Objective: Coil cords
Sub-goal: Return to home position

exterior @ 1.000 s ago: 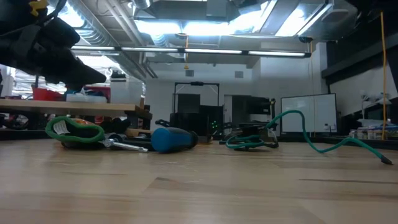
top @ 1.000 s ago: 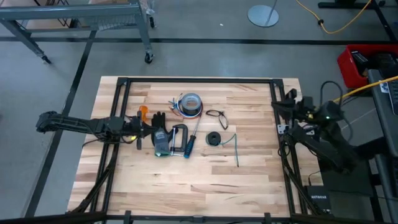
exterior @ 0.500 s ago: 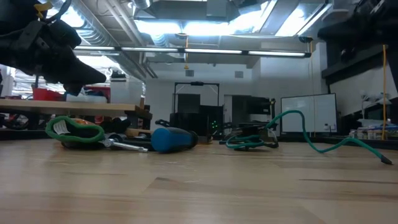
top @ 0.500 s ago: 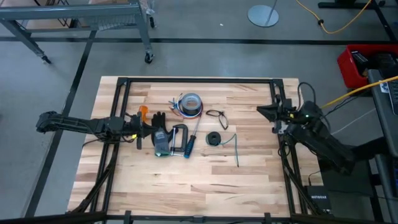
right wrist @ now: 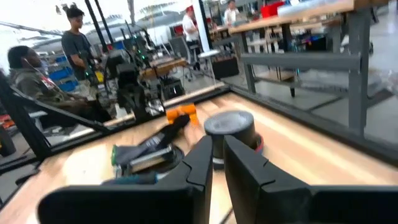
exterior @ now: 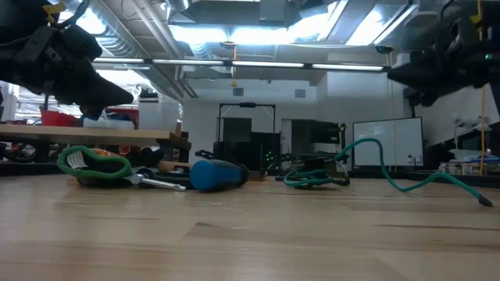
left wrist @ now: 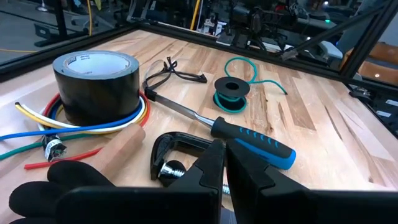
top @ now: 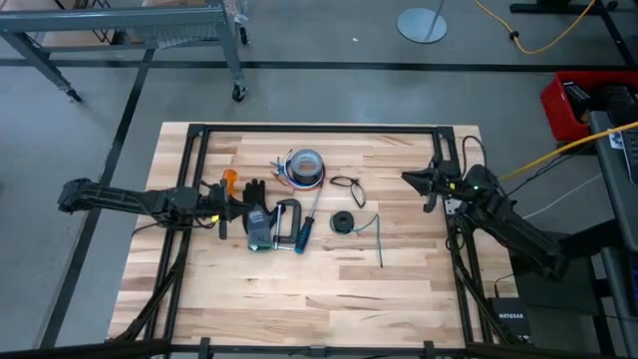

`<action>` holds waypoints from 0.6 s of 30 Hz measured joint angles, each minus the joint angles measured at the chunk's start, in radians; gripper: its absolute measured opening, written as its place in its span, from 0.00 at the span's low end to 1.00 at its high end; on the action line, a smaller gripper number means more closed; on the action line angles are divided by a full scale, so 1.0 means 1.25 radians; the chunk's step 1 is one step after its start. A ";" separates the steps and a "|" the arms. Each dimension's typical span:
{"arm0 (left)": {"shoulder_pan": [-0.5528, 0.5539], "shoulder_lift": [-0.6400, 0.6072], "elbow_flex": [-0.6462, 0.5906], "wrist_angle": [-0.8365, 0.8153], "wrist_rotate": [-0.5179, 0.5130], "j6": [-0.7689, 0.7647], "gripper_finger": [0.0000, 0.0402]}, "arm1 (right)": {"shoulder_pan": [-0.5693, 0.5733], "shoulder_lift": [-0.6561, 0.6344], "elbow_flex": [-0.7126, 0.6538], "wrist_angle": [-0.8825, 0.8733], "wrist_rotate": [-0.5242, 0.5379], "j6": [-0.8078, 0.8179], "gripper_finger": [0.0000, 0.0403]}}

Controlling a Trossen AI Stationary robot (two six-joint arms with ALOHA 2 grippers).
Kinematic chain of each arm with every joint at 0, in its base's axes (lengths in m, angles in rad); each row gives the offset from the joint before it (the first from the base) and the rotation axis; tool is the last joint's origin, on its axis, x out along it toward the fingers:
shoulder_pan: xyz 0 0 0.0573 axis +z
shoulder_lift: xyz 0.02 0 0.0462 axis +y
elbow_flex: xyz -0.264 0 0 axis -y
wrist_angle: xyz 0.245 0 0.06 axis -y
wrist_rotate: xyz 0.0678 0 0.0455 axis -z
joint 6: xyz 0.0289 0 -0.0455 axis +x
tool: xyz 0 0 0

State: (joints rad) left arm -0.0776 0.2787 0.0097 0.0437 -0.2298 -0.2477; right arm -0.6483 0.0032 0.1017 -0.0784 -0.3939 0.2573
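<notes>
The teal-green cord (top: 379,244) is sitting wound on its spool (top: 344,222) at frame centre, a black cord (top: 347,184) just above; with coiling seemingly finished, the right jaws are hanging slightly open, empty, at the counter's (top: 299,299) right edge; the left jaws, shut and empty, are hovering centre-left.

The right claw (top: 411,180) has swung inward from the right edge of the tabletop (top: 399,299), and now reaches leftward over it.

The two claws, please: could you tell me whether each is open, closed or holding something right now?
Left claw: closed, holding nothing.
Right claw: slightly open, holding nothing.
</notes>
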 joint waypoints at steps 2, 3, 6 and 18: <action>0.000 0.000 0.000 0.000 0.000 0.000 0.02 | 0.000 0.000 -0.021 -0.001 0.000 0.001 0.11; 0.000 0.000 0.000 0.000 0.000 0.000 0.02 | 0.000 0.000 -0.029 -0.002 0.001 0.002 0.11; 0.000 0.000 0.000 -0.001 0.000 0.000 0.02 | 0.000 0.004 -0.034 0.009 0.010 0.005 0.11; 0.000 0.000 0.000 0.000 0.000 0.000 0.02 | 0.002 0.008 -0.035 0.005 0.020 -0.226 0.11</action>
State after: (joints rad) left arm -0.0777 0.2783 0.0097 0.0433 -0.2295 -0.2474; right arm -0.6457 0.0129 0.0582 -0.0719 -0.3693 -0.0246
